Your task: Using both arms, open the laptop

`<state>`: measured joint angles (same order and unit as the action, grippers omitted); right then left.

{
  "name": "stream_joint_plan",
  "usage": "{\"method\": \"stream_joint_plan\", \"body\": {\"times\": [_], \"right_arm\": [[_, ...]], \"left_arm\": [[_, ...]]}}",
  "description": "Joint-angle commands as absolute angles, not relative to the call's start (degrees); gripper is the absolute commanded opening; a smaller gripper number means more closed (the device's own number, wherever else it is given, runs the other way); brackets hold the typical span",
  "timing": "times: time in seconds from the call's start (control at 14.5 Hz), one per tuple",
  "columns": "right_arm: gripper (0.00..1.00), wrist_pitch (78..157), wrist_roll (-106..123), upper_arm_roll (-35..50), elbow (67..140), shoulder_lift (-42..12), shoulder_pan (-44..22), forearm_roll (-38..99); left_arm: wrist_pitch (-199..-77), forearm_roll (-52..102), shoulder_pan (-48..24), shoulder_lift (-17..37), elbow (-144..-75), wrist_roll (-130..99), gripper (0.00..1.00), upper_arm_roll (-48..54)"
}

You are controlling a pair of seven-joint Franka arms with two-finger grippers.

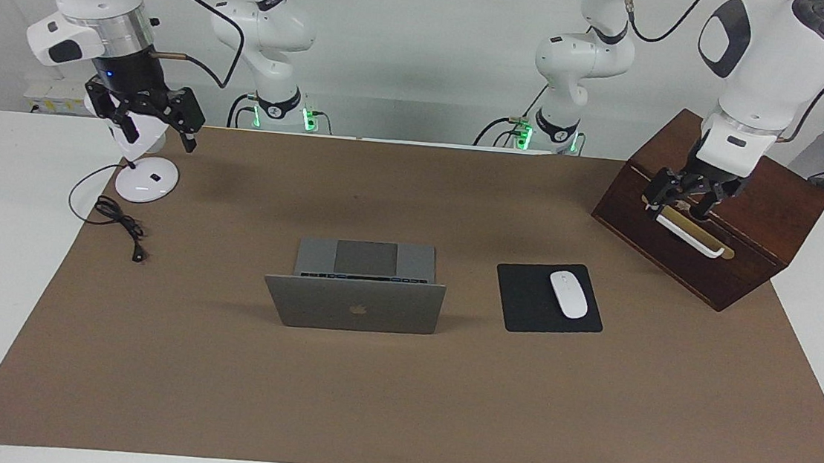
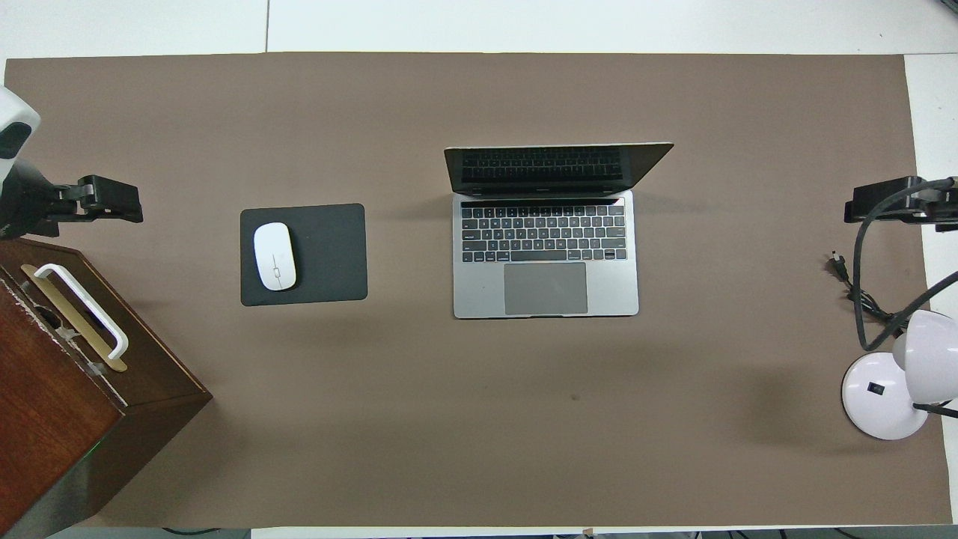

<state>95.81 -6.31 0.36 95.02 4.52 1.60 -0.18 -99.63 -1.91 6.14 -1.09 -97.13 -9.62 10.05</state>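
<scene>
The silver-grey laptop (image 1: 353, 305) (image 2: 546, 254) stands open in the middle of the brown mat. Its lid is raised, its screen is dark and its keyboard deck faces the robots. My left gripper (image 1: 679, 204) (image 2: 112, 201) hangs open just above the white handle of the wooden box, at the left arm's end of the table. It holds nothing. My right gripper (image 1: 156, 127) (image 2: 883, 206) hangs open above the white lamp at the right arm's end, also with nothing in it. Both grippers are well away from the laptop.
A black mouse pad (image 1: 525, 301) (image 2: 329, 254) with a white mouse (image 1: 569, 294) (image 2: 275, 256) lies beside the laptop. The dark wooden box (image 1: 756, 217) (image 2: 60, 419) has a white handle (image 1: 689, 237). A white desk lamp (image 1: 146, 180) (image 2: 883, 400) and its black cable (image 1: 118, 219) sit at the right arm's end.
</scene>
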Motion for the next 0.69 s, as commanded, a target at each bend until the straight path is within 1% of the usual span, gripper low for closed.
{"method": "stream_joint_plan", "body": {"times": [0.0, 0.28, 0.62], "right_arm": [[1.00, 96.15, -5.36, -0.09, 94.57, 4.13, 1.32, -0.09], [1.00, 96.33, -5.36, -0.09, 94.57, 4.13, 1.32, -0.09], [1.00, 96.33, -5.45, -0.09, 94.83, 4.39, 1.32, -0.09]], "left_arm": [[-98.79, -1.41, 5.54, -1.58, -97.12, -8.09, 1.00, 10.37], [-99.75, -2.20, 5.54, -1.49, -96.94, -2.14, 1.00, 13.27], [-103.00, -1.76, 6.42, -1.50, -97.56, -1.93, 1.00, 11.61]]}}
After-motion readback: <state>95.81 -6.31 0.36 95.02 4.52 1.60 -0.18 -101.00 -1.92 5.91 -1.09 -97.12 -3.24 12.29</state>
